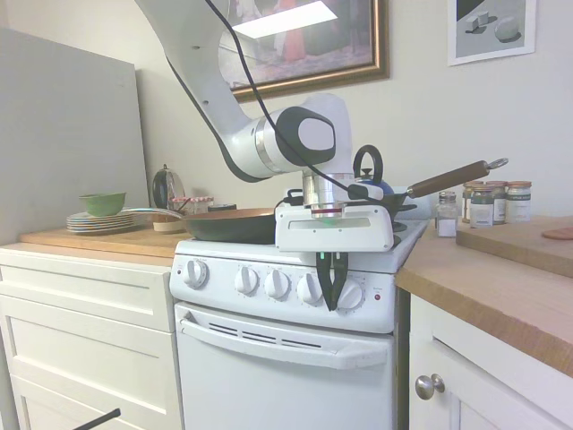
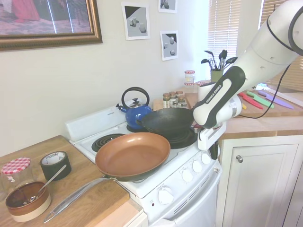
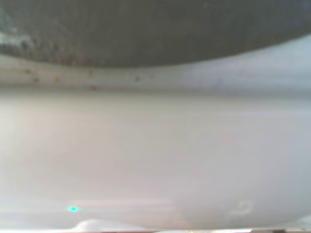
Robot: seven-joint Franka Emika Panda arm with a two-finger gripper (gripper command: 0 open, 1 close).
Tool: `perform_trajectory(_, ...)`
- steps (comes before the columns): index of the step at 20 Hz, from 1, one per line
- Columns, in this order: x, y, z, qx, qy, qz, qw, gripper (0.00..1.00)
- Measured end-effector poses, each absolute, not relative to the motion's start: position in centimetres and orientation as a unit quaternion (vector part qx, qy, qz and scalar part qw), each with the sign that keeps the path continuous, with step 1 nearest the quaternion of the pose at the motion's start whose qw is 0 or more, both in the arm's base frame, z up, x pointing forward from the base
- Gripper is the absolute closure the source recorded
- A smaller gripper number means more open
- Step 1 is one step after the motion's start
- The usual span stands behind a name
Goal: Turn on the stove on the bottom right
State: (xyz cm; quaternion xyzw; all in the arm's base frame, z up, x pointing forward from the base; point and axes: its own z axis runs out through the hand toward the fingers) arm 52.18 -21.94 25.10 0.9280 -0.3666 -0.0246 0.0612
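Observation:
The white stove [image 1: 269,358] stands between the cabinets, with five round knobs across its front panel and a small red light [image 1: 377,296] at the right end. My gripper [image 1: 332,305] hangs fingers-down in front of the panel, between the fourth knob [image 1: 309,288] and the rightmost knob [image 1: 350,294]. Its dark fingers look shut, with nothing between them. From the other side, the gripper [image 2: 214,152] sits at the stove's [image 2: 189,198] front right corner. The wrist view is a blur of white stove surface [image 3: 155,155].
A copper frying pan [image 2: 132,155], a black wok [image 2: 165,122] and a blue kettle [image 2: 135,112] sit on the burners. Spice jars [image 1: 491,202] stand on the wooden counter [image 1: 501,287] to the right. Plates with a green bowl [image 1: 102,204] are on the left counter.

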Motion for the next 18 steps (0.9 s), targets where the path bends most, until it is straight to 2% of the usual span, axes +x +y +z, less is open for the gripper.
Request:
perform_trajectory(8,52.2,-21.5,23.2,0.928,-0.365,-0.034,0.065,1.0)
perform_trajectory(18,51.5,-21.4,24.0,0.926,-0.37,-0.015,0.068,1.0)
